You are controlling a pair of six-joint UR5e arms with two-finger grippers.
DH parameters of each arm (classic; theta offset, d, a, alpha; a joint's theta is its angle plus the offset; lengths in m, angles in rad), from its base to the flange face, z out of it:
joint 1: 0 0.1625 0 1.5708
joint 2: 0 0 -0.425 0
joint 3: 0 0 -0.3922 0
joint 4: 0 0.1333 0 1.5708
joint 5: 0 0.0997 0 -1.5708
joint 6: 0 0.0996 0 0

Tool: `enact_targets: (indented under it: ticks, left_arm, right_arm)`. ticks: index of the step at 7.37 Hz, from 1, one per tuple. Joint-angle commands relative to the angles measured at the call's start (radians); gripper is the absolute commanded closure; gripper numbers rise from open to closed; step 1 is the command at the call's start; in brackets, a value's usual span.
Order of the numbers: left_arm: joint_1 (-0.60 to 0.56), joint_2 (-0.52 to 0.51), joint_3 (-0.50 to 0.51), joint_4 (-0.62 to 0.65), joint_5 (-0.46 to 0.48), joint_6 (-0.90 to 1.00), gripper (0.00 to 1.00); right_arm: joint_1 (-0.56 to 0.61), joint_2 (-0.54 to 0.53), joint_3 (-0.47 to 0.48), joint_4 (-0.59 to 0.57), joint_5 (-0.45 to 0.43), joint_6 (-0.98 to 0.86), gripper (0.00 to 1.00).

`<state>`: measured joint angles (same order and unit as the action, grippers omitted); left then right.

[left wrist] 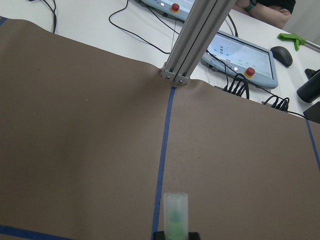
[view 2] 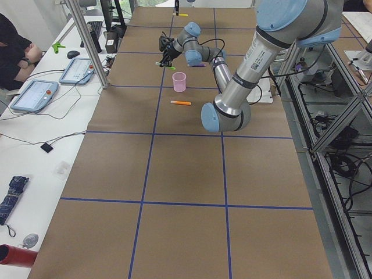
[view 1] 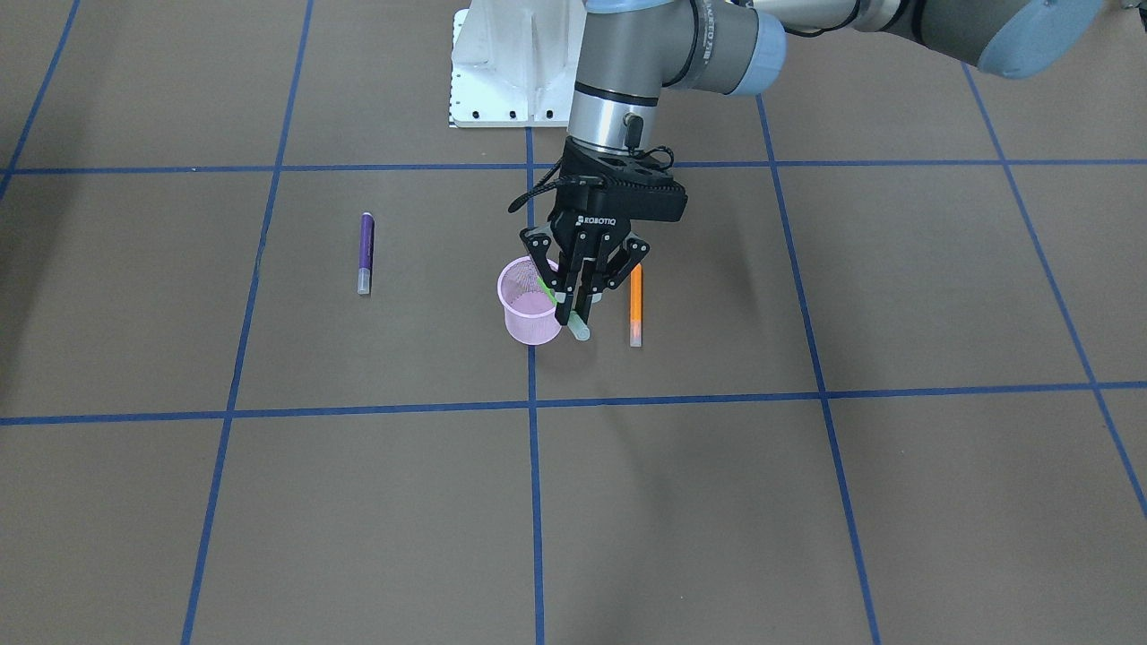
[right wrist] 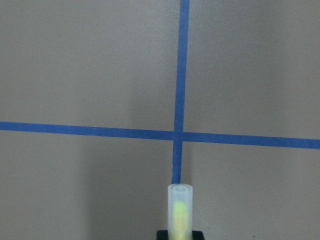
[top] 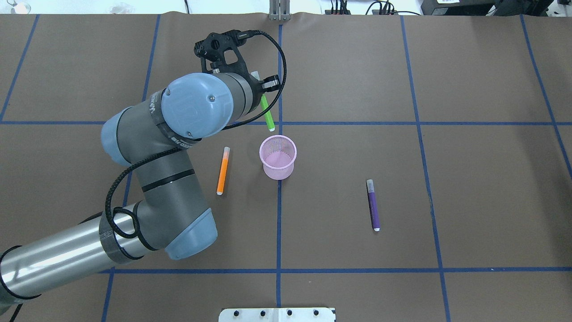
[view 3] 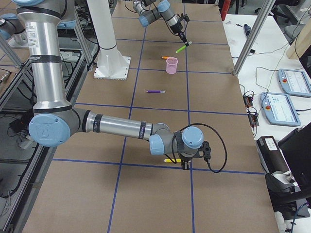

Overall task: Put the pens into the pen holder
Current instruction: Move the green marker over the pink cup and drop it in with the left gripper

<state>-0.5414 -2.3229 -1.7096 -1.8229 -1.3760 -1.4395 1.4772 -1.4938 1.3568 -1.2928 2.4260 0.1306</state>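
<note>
The pink mesh pen holder (top: 278, 156) stands upright near the table's middle, also shown in the front view (view 1: 529, 305). My left gripper (view 1: 573, 309) is shut on the green pen (top: 267, 112) and holds it tilted in the air, just beyond the holder's far rim. Its pale cap shows in the left wrist view (left wrist: 175, 212). The orange pen (top: 222, 171) lies left of the holder. The purple pen (top: 373, 205) lies to its right. My right gripper (view 3: 186, 164) is far along the table, shut on the yellow pen (right wrist: 180, 210), low over the table.
The white base plate (top: 277, 314) sits at the robot's edge. An aluminium post (left wrist: 200, 35) and tablets (left wrist: 240, 52) stand beyond the far table edge. A person (view 2: 14, 49) sits at that side. Blue tape lines (top: 279, 223) grid the brown table.
</note>
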Motion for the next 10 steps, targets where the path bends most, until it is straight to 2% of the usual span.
enact_targets:
  ticks: [1,4,10]
  left_arm:
    - [0.046,0.007,0.033,-0.051,0.073,-0.002,1.00]
    - [0.107,0.028,0.093,-0.139,0.169,-0.002,1.00]
    - [0.181,0.040,0.094,-0.142,0.242,-0.002,1.00]
  right_arm:
    - [0.002,-0.006,0.022,-0.008,0.001,-0.002,1.00]
    - [0.000,-0.006,0.027,-0.006,-0.005,-0.002,1.00]
    - [0.002,-0.006,0.035,-0.008,0.001,-0.002,1.00]
